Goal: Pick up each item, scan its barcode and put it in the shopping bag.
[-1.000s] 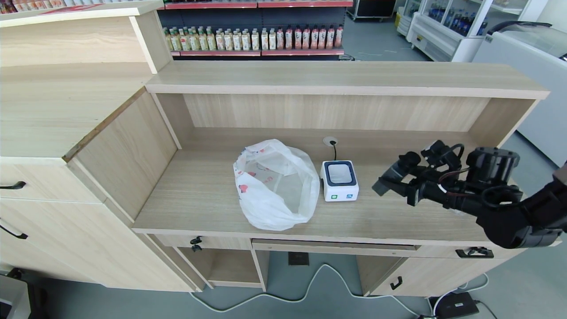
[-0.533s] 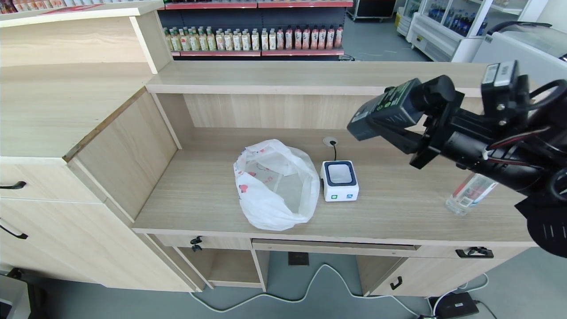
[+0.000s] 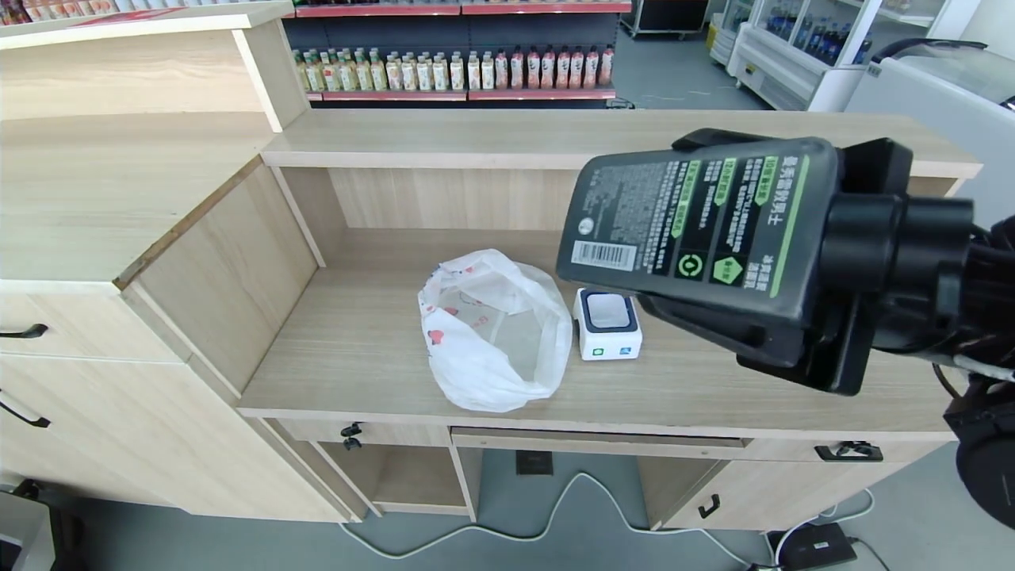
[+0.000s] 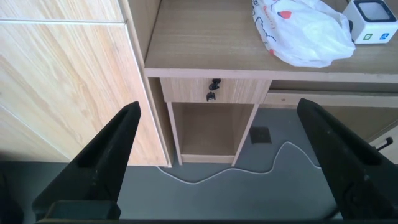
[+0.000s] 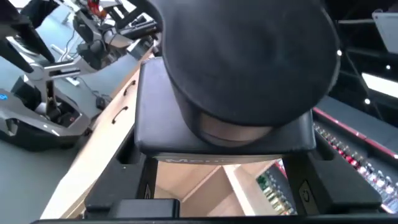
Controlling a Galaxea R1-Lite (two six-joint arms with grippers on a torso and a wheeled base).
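Note:
My right gripper is shut on a dark grey bottle, held high above the counter's right half and close to the head camera. Its label faces up, with a white barcode at the end nearest the scanner. The white scanner stands on the counter just beyond the bottle's end, and the open white shopping bag lies at its left. In the right wrist view the bottle's black cap sits between the fingers. My left gripper hangs open above counter height, facing the bag.
The wooden counter has a raised back ledge and a tall side cabinet at the left. A keyed drawer and an open cubby sit under the counter. A white cable runs across the floor.
My right arm has risen from low over the counter's right end up toward the head camera with the bottle, turning its label and barcode upward. The bag and scanner have not moved.

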